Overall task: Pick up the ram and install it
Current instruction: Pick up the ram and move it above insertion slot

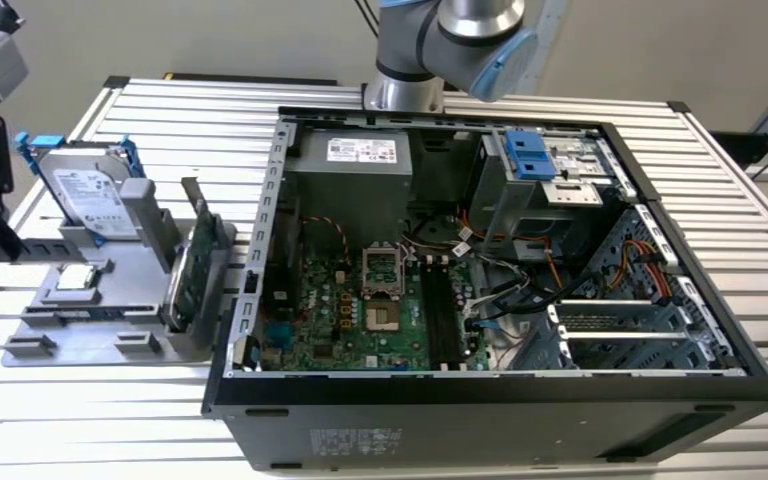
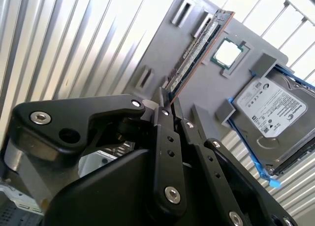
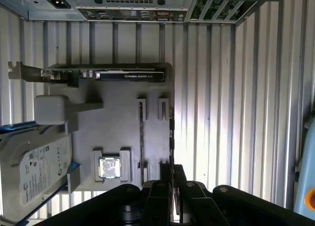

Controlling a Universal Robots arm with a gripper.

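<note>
Since the task ends inside it, the open computer case (image 1: 491, 400) comes first: it lies on its side on the slatted table (image 1: 731, 200), motherboard (image 1: 344, 320) facing up, so the memory slots (image 1: 444, 315) can be reached from above. At the exterior view's left, just beside the case, is the grey parts tray (image 1: 51, 345). It props some parts on edge so there is an edge to pinch. The hard drive (image 1: 91, 195) with blue rails leans in its cradle, and the green expansion card (image 1: 195, 265) stands upright nearest the case. A processor chip (image 2: 227, 53) sits flat in a tray pocket.

The gripper (image 2: 165, 97) hangs over the tray's far side from the case. Its jaws are closed, pinching the ram (image 2: 197, 48) near its middle. The stick runs straight out from the fingertips (image 2: 162, 108), over the tray, beside the chip. In the first wrist view it shows edge-on, in line with the fingers. It looks clear of its tray slot, though that is a judgement. Nothing is seated in the case's slots yet.
</note>
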